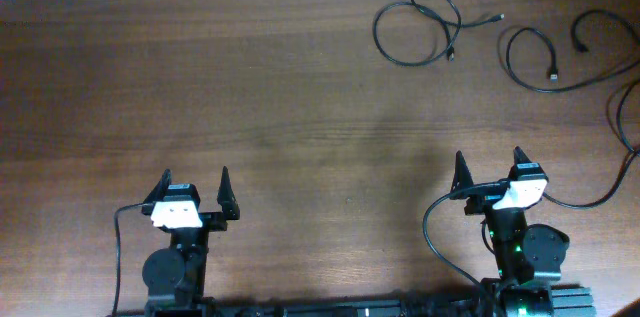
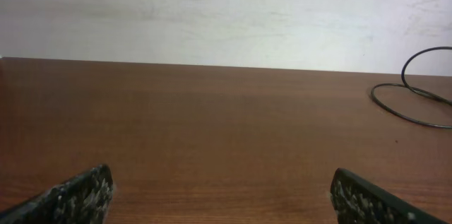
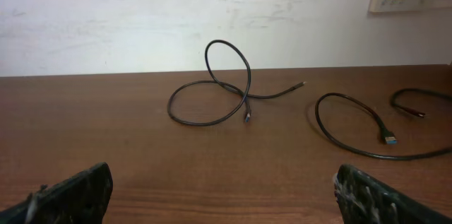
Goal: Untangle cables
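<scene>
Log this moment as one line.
left gripper open, empty | right gripper open, empty | looped cable far side, untouched | second cable beside it, apart

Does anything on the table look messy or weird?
Yes. At the far right of the table, the looped cable crosses over itself, and one loop stands up off the wood. A second cable sprawls beside it, apart. Nothing looks broken.

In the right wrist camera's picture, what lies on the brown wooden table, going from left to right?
A thin black cable with one loop standing upright → thin black cable curving to a blue-tipped plug → short black cable stretch at the right edge, perhaps part of the same cord.
</scene>
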{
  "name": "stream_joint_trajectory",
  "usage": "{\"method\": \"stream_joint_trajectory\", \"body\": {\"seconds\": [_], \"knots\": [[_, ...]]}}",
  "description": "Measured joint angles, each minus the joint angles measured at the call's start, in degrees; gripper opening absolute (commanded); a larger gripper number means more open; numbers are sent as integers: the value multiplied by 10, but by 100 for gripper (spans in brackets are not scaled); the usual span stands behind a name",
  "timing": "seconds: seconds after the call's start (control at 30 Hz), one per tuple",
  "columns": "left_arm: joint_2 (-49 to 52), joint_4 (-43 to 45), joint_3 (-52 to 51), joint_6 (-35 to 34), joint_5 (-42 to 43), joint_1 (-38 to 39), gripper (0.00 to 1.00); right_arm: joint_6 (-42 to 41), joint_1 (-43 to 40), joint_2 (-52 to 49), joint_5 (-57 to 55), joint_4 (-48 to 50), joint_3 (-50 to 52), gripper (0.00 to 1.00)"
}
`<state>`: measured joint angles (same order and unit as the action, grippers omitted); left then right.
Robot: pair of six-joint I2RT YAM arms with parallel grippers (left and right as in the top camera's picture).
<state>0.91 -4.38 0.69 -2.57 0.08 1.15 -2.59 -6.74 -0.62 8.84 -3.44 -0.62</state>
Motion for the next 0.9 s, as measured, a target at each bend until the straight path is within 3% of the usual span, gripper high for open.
{"method": "stream_joint_trajectory", "body": {"seconds": [0.3,0.9], "knots": [[0,0,0,0,0,0,99,0,35,0,-2,0,0,99],[0,0,0,0,0,0,99,0,25,0,-2,0,0,99]]}}
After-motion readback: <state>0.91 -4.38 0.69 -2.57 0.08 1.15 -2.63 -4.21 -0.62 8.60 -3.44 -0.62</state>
